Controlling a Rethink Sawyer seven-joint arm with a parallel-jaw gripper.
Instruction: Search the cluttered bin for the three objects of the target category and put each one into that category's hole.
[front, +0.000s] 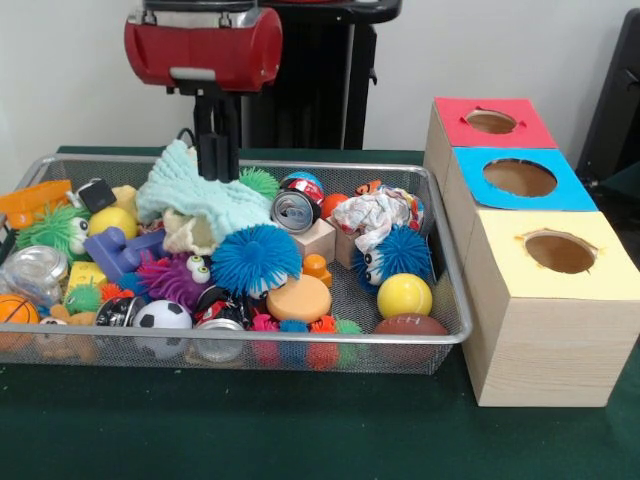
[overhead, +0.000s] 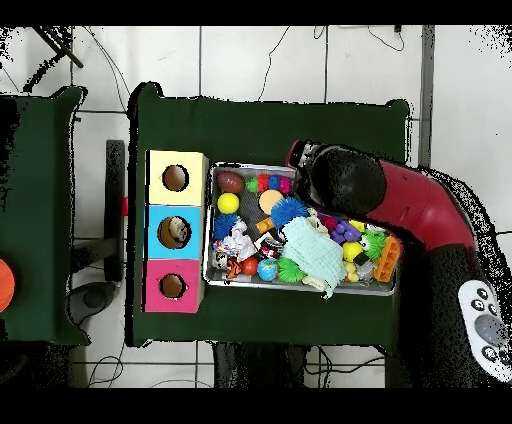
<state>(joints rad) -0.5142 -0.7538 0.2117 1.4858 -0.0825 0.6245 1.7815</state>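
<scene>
the gripper (front: 217, 165) is above the bin (front: 445, 330), seemingly empty, while most clutter remains and the yellow-topped hole (front: 560, 252) looks empty.

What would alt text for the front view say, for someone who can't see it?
A red and black robot arm holds its gripper above a wire mesh bin heaped with toys and a pale green cloth. Beside the bin stand three wooden boxes with holes on top, coloured red, blue and yellow.

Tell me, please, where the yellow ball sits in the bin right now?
In the front view, the yellow ball lies in the bin's near right corner, between the blue spiky ball and the small football.
</scene>
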